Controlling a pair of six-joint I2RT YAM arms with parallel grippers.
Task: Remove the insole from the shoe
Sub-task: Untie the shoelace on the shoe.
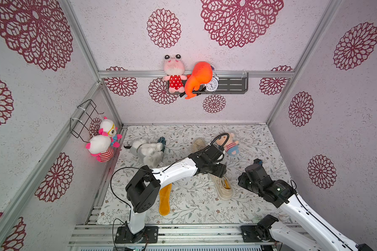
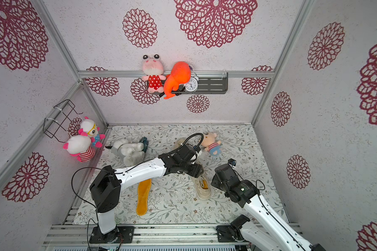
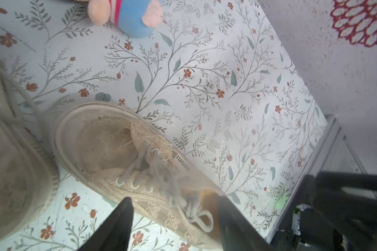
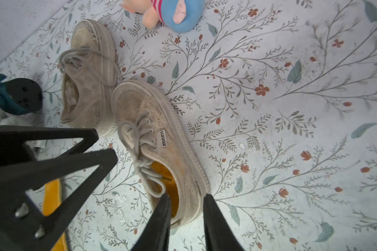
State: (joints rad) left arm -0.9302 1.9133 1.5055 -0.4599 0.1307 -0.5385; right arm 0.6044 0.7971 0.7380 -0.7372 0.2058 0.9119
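A beige lace-up shoe lies on the floral mat, near the middle in both top views. Its orange insole shows in the heel opening. My right gripper is part open over the shoe's heel wall, one finger inside over the insole and one outside. My left gripper hangs open over the laces; one finger stands beside the shoe and the other overlaps the orange opening. Its fingers are close to the shoe's side in the right wrist view.
A loose orange insole lies partly under the left arm. A second beige shoe stands just behind the first. A pig doll and a grey plush lie at the back of the mat. Walls close three sides.
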